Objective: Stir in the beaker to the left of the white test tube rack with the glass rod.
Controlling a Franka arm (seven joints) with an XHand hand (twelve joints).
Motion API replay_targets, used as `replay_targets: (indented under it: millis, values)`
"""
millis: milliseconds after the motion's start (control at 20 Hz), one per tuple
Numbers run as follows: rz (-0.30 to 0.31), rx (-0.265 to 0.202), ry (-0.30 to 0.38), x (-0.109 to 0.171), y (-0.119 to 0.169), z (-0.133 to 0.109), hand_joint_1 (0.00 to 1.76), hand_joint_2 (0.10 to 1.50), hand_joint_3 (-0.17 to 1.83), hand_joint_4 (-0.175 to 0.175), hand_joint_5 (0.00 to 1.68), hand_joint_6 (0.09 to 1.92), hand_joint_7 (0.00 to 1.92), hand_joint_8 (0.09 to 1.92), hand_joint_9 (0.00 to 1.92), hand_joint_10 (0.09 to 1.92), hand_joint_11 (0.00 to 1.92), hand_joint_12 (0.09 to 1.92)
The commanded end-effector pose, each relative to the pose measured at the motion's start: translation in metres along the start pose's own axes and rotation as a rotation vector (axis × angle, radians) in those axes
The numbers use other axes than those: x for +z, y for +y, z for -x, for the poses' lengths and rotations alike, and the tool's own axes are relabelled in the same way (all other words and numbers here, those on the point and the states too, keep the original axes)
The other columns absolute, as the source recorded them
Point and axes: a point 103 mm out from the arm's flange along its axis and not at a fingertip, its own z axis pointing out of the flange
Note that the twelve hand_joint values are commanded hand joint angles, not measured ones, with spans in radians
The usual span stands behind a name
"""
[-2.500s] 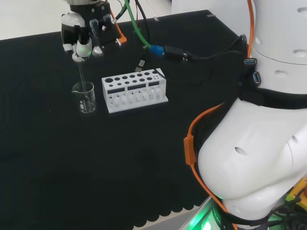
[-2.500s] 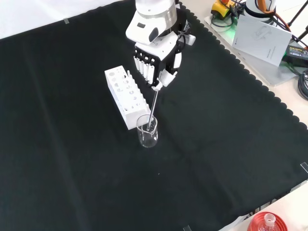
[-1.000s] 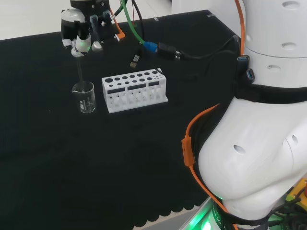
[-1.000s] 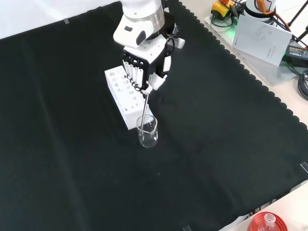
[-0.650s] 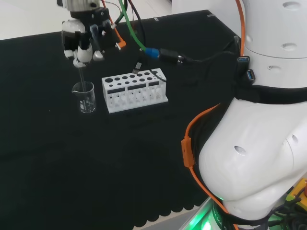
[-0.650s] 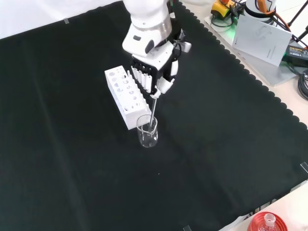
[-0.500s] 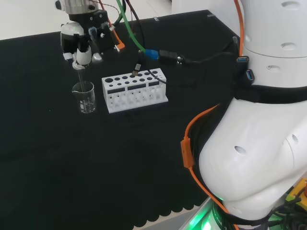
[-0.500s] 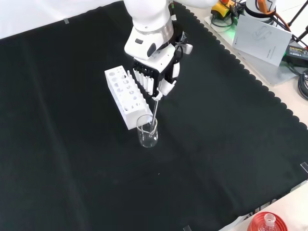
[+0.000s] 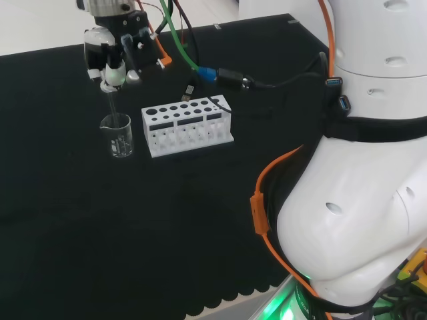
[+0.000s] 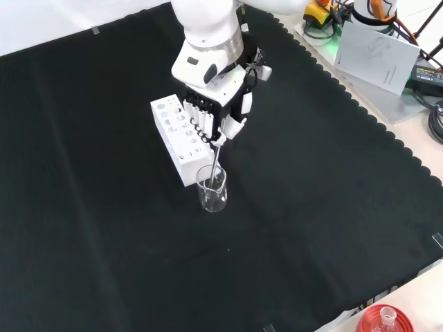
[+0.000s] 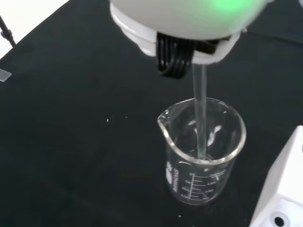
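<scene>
A small clear glass beaker [image 9: 119,135] [image 10: 212,189] [image 11: 202,149] stands on the black cloth just left of the white test tube rack [image 9: 187,125] [image 10: 181,137] in the head view. The hand [image 9: 113,50] [image 10: 214,114] hangs above the beaker, its fingers curled round the top of a glass rod [image 9: 113,107] [image 10: 217,160] [image 11: 200,111]. The rod points down into the beaker, and in the wrist view its lower end sits inside the glass well below the rim.
Green, black and orange cables [image 9: 200,63] trail from the hand over the cloth behind the rack. The arm's white links [image 9: 360,200] bulk at the head view's right. Papers and gear [image 10: 377,48] lie past the cloth's scalloped edge; a red stand [image 10: 384,321] shows at the front view's bottom.
The hand has swung round above the beaker, shifting left and right in the front view, and the rod has moved with it inside the glass. Beaker and rack have stayed put.
</scene>
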Motion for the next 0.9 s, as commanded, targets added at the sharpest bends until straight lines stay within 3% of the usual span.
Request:
replay_targets:
  millis: [50, 300, 550, 900]
  values:
    - [0.0, 0.018, -0.008, -0.003, -0.005, 0.009, 1.44, 0.6, 0.8, -0.175, 1.06, 0.8, 1.28, 0.79, 1.3, 0.95, 1.42, 0.8]
    - [0.001, 0.012, 0.004, -0.003, -0.012, 0.014, 1.44, 0.6, 0.8, -0.175, 1.06, 0.8, 1.28, 0.79, 1.3, 0.95, 1.42, 0.8]
    - [-0.001, -0.003, -0.018, -0.001, -0.01, -0.01, 1.44, 0.6, 0.8, -0.175, 1.06, 0.8, 1.28, 0.79, 1.3, 0.95, 1.42, 0.8]
    - [-0.006, -0.023, -0.007, 0.0, -0.002, -0.022, 1.44, 0.6, 0.8, -0.175, 1.06, 0.8, 1.28, 0.79, 1.3, 0.95, 1.42, 0.8]
